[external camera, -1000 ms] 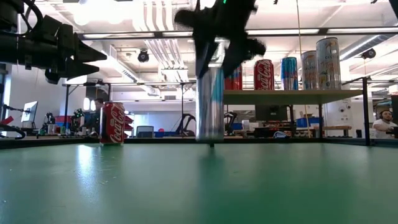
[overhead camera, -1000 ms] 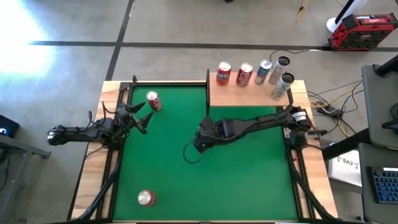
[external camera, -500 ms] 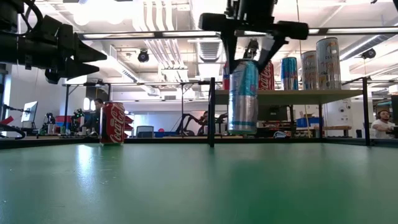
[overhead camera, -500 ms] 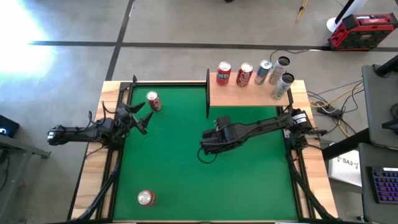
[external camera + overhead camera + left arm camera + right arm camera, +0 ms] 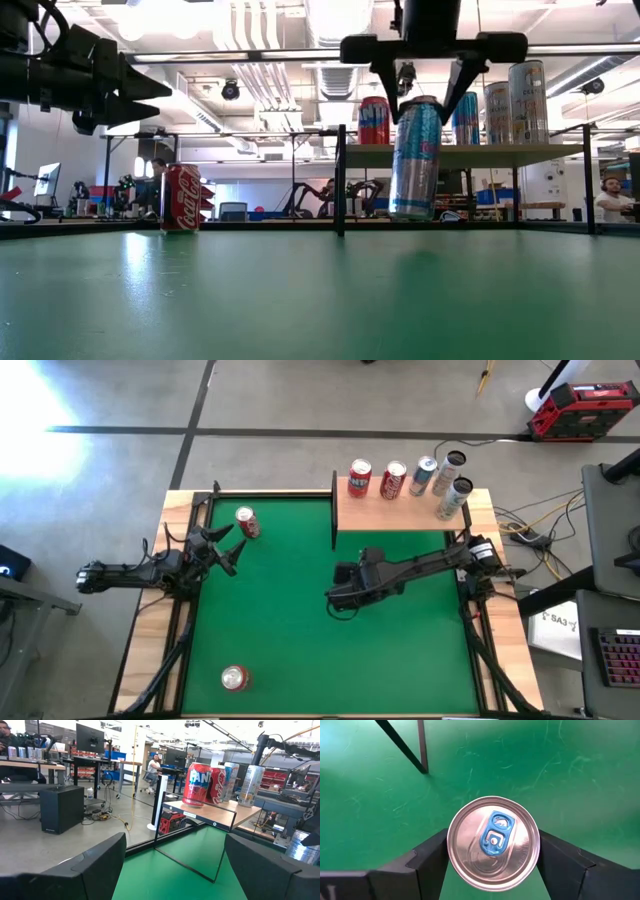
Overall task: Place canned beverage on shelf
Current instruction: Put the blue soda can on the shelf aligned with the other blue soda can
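Note:
A tall silver-and-blue can (image 5: 415, 160) hangs in my right gripper (image 5: 428, 98), above the middle of the green felt and near-left of the shelf. The right wrist view shows its top (image 5: 493, 842). The shelf (image 5: 400, 512), a light-wood board on thin black posts at the far right, carries several upright cans (image 5: 395, 480). My left gripper (image 5: 226, 551) is open and empty over the table's left side. Its fingers (image 5: 100, 865) point at the shelf. My right gripper pinches the can between its two fingers, on opposite sides of the upper wall just below the rim (image 5: 451, 851). The fingers (image 5: 432, 859) come from above, pointing down. The can hangs upright below them, its base (image 5: 411, 214) clear of the felt.
A red cola can (image 5: 247, 522) stands on the felt at the far left, in front of my left gripper. Another red can (image 5: 234, 678) stands near the front edge. A black shelf post (image 5: 340, 180) stands just left of the held can in the low view.
My right gripper has carried the silver-and-blue can toward the table's right edge, closer to the shelf. The can has stayed upright and now hangs clear of the felt.

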Controlling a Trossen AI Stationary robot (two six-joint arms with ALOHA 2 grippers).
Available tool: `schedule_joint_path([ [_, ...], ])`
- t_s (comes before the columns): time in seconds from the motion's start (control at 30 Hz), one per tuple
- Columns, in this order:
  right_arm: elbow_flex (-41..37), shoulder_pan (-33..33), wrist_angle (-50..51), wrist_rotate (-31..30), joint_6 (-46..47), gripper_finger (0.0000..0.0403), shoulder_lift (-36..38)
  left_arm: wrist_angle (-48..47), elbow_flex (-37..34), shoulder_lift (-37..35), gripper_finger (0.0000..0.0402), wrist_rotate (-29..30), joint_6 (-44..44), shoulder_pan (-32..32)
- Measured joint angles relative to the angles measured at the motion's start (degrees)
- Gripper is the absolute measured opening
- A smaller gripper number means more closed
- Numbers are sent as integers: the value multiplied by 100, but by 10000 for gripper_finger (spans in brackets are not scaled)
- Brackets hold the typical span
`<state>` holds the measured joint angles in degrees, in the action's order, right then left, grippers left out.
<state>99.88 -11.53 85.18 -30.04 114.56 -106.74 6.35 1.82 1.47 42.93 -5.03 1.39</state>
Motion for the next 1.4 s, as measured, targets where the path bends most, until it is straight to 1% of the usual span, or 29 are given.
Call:
schedule_joint_path([
  [0.1, -12, -2, 20, 34, 40, 253, -8, 0, 0, 0, 324, 1, 1, 1],
  [0.23, -83, 4, 343, 191, 623, 254, -28, 0, 0, 1, 324, 1, 0, 0],
  [0.43, -342, 9, 481, 588, 1553, 254, -31, 0, 0, 0, 324, -1, 0, 0],
  [0.53, -440, 17, 477, 750, 1827, 254, -31, 0, 0, 0, 324, 0, 0, 1],
  [0.83, -600, 44, 501, 775, 1755, 254, -28, 0, -1, 1, 324, 0, 1, 2],
  [1.13, -599, 44, 462, 788, 1018, 255, -28, 0, 0, -1, 324, 1, 1, 0],
  [1.23, -599, 44, 451, 782, 827, 266, -28, 0, 0, 0, 324, 1, 1, 1],
  [1.4, -599, 42, 408, 797, 593, 300, -28, 0, 0, 0, 324, -1, 0, 0],
])
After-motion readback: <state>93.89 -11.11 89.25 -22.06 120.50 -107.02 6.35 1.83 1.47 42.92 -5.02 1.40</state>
